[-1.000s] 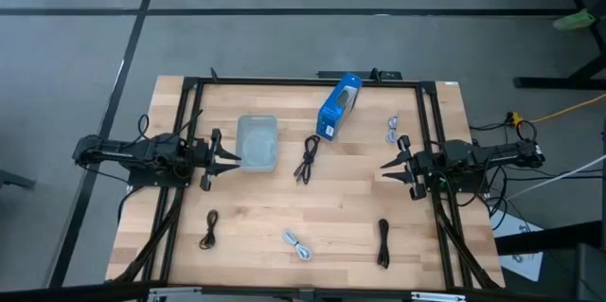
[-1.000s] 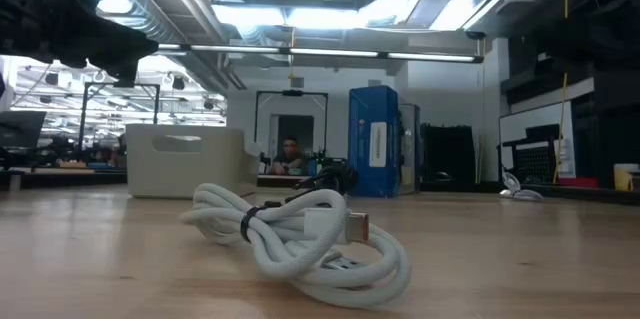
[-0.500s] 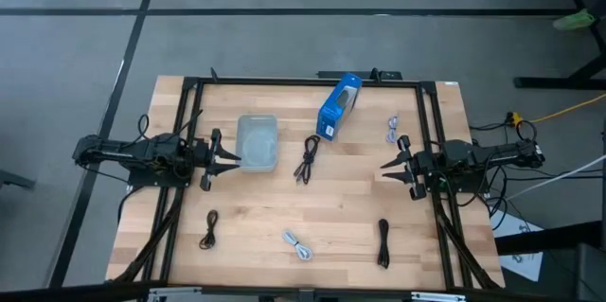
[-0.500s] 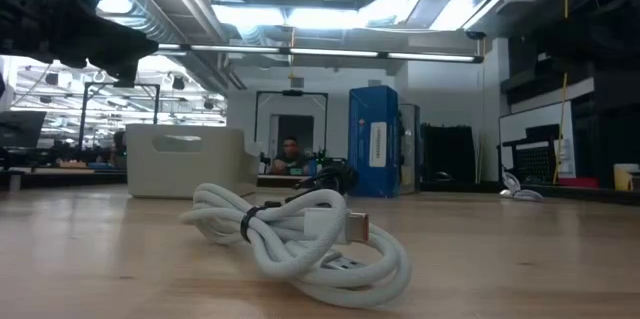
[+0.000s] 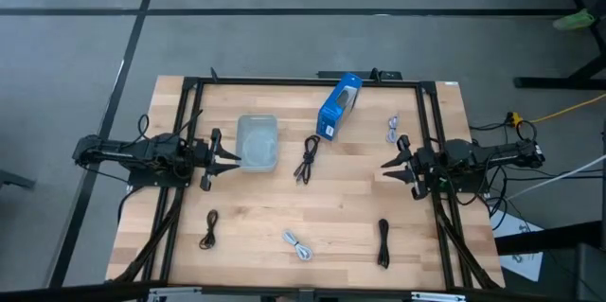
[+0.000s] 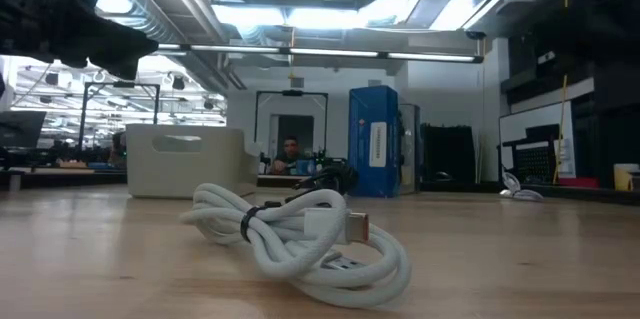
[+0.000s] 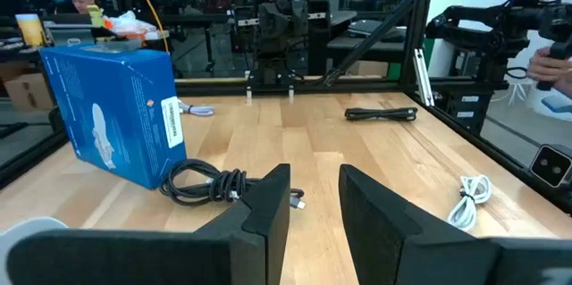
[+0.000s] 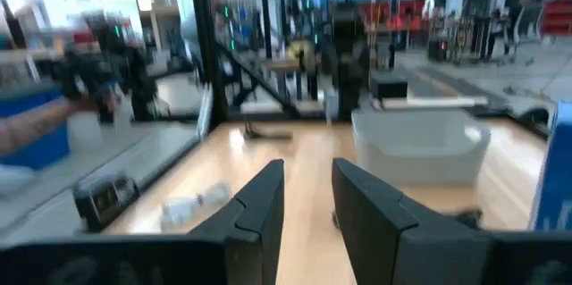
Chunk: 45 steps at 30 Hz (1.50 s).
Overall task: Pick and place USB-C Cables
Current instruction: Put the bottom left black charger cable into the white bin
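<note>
Five bundled cables lie loose on the wooden table. Black ones lie at the middle, near left and near right. White ones lie near the front edge and at far right. The front white cable fills the low view. My left gripper hovers open at the table's left, beside the clear container. It faces the middle black cable. My right gripper hovers open at the right, facing the container.
A blue box lies slanted at the far middle, just beyond the middle black cable. A black frame runs around the table's edges. The clear container and the middle black cable lie between the two grippers. A person shows in the room behind the table.
My right arm has stirred slightly. My left arm and all the cables have kept still.
</note>
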Motion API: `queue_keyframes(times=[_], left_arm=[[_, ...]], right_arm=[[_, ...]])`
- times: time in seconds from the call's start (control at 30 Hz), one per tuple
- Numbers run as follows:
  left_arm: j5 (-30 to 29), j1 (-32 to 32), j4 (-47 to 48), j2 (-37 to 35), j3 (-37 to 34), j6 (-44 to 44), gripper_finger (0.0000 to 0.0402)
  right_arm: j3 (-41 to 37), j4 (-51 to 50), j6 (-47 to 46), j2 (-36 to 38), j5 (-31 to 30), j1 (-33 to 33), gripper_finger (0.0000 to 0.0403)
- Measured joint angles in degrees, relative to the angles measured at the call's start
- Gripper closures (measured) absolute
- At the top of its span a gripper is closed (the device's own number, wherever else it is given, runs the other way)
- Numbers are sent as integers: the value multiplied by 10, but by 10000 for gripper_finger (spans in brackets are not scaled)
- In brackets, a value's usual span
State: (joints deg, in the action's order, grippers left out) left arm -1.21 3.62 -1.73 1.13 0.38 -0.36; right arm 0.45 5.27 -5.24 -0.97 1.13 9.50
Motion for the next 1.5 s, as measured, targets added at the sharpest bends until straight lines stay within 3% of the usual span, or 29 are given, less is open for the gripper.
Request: queue_keyframes(times=[0.2,0.4,0.57,0.73,0.83,1.0,1.13,1.3,1.5], left_arm=[[-27,0,-150,0,0,-81,309],[-118,0,-259,0,0,16,309],[-92,0,-291,13,0,0,309],[-68,0,-360,72,0,-39,309],[-68,0,-395,125,0,-39,309],[-69,0,-400,198,30,-40,309],[-110,0,-398,274,76,-40,309],[-115,0,-400,385,151,-40,309],[-114,1,-354,505,239,-40,309]], right_arm=[[0,131,-3,0,0,0,301],[0,308,4,-2,-32,0,301],[12,365,60,-35,-53,0,301],[61,363,100,-126,-101,0,301],[105,322,121,-189,-151,0,301],[197,177,123,-276,-306,0,301],[270,66,100,-336,-400,-14,301],[328,-21,68,-393,-416,-47,301],[340,-116,8,-427,-416,-95,301]])
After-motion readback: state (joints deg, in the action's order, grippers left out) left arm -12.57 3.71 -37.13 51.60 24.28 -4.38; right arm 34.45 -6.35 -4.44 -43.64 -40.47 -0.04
